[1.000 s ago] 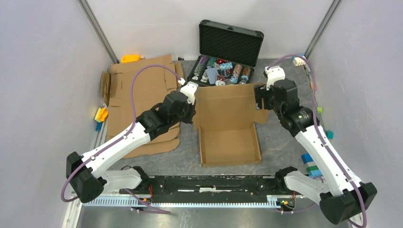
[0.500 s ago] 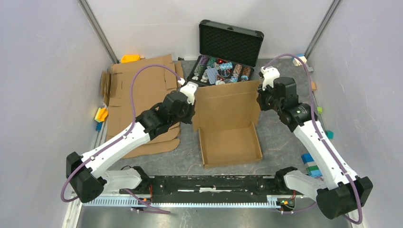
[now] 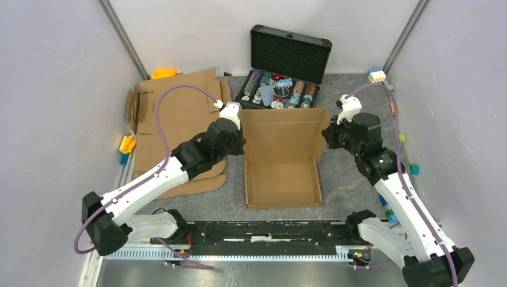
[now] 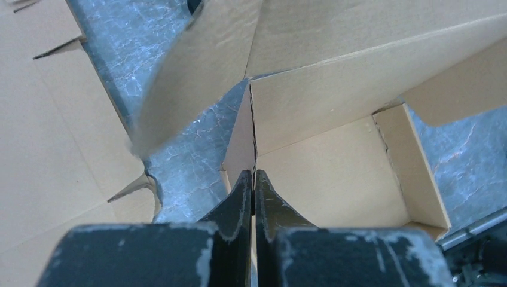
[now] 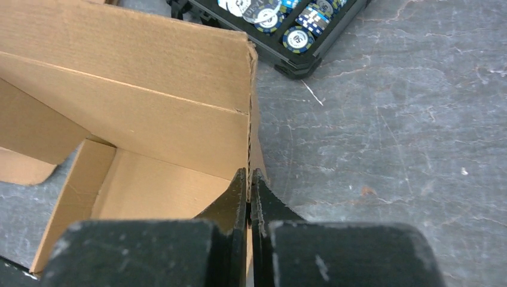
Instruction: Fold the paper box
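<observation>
On the table [image 3: 353,179], one paper box [image 3: 281,179], clamped by left gripper [image 4: 253,179] and right gripper [image 5: 249,177].

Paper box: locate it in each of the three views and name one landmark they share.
Top external: centre, paper box, in front of the black case.
Left wrist: centre and right; left gripper pinches its corner.
Right wrist: left half; right gripper pinches its corner.
Shared landmark: its tall back panel.

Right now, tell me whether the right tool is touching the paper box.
Touching. The right wrist view shows the right tool shut on the paper box, pinching the edge of its side wall.
</observation>
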Tool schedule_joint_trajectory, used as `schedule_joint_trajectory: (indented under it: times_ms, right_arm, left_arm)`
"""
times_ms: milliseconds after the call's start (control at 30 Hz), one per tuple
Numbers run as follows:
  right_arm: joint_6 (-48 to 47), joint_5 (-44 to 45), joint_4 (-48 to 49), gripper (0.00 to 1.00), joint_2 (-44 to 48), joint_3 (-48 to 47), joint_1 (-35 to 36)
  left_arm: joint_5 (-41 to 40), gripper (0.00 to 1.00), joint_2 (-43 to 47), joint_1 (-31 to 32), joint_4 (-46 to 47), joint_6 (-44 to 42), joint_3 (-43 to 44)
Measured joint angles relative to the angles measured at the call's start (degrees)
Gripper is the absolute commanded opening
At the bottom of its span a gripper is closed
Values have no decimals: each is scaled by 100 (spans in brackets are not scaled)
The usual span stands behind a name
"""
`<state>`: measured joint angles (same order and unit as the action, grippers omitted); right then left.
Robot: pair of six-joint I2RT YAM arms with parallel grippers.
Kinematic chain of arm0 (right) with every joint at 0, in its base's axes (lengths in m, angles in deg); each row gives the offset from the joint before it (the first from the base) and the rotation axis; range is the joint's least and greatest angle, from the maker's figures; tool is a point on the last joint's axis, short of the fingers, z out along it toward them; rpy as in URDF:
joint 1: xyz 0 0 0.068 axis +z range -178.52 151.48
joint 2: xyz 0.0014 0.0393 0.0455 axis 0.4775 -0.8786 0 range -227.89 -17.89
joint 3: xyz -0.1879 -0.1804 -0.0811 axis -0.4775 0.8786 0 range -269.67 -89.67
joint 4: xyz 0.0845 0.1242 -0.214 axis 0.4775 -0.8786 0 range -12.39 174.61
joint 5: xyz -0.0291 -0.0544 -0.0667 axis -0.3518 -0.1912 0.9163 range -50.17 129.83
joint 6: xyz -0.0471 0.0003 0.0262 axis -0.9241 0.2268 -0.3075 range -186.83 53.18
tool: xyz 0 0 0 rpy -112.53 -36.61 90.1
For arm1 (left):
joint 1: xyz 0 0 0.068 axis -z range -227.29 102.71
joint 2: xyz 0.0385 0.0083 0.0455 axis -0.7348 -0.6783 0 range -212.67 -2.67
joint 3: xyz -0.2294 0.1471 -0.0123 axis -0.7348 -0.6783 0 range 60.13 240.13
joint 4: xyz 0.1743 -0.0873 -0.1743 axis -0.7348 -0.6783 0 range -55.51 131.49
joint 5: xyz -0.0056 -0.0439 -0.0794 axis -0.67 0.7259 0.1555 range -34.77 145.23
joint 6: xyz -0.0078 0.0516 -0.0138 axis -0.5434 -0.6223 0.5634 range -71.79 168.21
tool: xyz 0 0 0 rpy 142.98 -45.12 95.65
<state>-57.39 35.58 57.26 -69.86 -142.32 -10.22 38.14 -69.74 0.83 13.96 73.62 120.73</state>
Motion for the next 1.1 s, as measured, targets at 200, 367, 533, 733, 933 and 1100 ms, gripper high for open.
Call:
schedule_joint_trajectory:
  times_ms: [200, 367, 533, 733, 933, 1100]
  right_arm:
    - [553, -72, 833, 0, 127, 474, 13]
    - [748, 28, 1530, 0, -52, 511, 46]
    - [811, 162, 2094, 0, -262, 540, 63]
    - [848, 275, 3401, 0, 127, 1821, 208]
    - [1001, 713, 3960, 0, 490, 2330, 520]
    - [1552, 1102, 3871, 0, 428, 2269, 614]
  left_arm:
    - [-452, 2, 42, 2, 496, 439, -289]
    - [-960, 2, -59, 2, 1137, 391, -291]
    - [-1377, 2, -273, 0, 1727, 269, -308]
    - [-1552, 2, -293, -4, 2962, 280, -1290]
    - [-1563, 2, -289, -4, 3650, 321, -1725]
    - [-1434, 2, -195, -4, 3748, 321, -1825]
